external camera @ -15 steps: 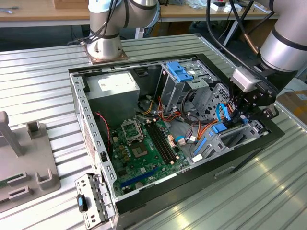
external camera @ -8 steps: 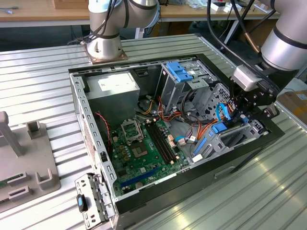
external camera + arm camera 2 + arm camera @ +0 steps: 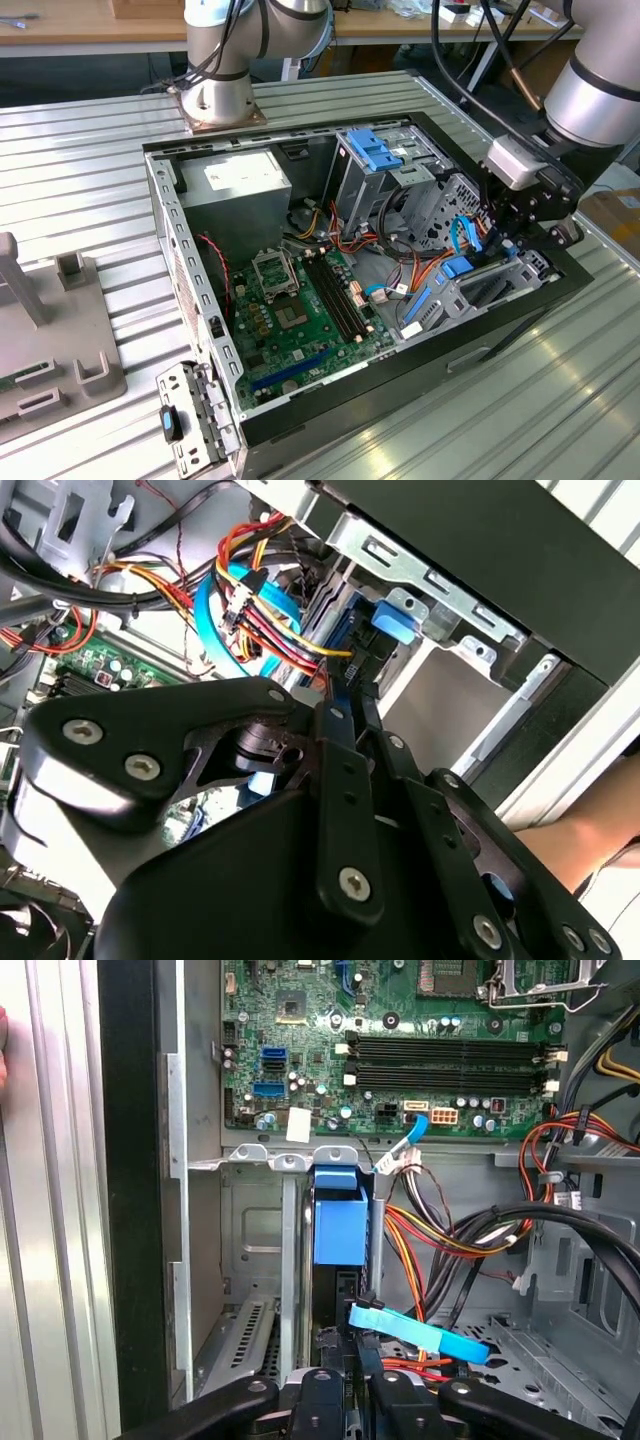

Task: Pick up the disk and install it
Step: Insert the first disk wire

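Blue-railed disk (image 3: 338, 1228) standing on edge inside the grey metal bay (image 3: 250, 1260) at centre of the first wrist view, below the green motherboard (image 3: 400, 1050) and beside red, orange and yellow cables (image 3: 420, 1240). Black gripper (image 3: 512, 240) lowered into the open computer case (image 3: 300, 420) at the right of the exterior view, over that bay. Gripper linkages large in the lower second wrist view, fingers (image 3: 340, 720) drawn close together at the disk's blue rail (image 3: 395, 620); grip on it cannot be told.
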Action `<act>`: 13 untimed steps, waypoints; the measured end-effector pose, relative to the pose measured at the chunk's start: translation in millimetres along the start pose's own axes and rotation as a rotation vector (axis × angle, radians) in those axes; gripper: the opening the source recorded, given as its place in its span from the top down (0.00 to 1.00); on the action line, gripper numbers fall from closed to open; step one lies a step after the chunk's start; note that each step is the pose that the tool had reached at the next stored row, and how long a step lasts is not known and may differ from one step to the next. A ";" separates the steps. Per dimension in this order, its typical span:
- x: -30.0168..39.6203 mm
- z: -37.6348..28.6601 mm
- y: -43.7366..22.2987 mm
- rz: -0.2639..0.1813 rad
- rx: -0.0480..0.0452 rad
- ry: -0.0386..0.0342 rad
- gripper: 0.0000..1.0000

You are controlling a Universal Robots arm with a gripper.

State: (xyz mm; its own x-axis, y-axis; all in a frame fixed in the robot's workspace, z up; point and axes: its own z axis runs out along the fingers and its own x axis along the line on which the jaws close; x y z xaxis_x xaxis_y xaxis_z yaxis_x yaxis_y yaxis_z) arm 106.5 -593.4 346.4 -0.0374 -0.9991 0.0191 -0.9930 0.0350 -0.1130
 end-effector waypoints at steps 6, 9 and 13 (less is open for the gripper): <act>-1.8 -0.3 0.0 0.085 -0.0031 0.0102 0.83; -3.1 -0.2 0.1 0.086 -0.0031 0.0101 0.83; -3.5 -0.2 0.1 0.069 -0.0028 0.0082 0.83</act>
State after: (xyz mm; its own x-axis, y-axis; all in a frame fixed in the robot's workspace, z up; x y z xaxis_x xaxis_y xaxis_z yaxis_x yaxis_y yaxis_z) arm 106.5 -589.9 346.6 -0.1064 -0.9941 0.0196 -0.9883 0.1036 -0.1115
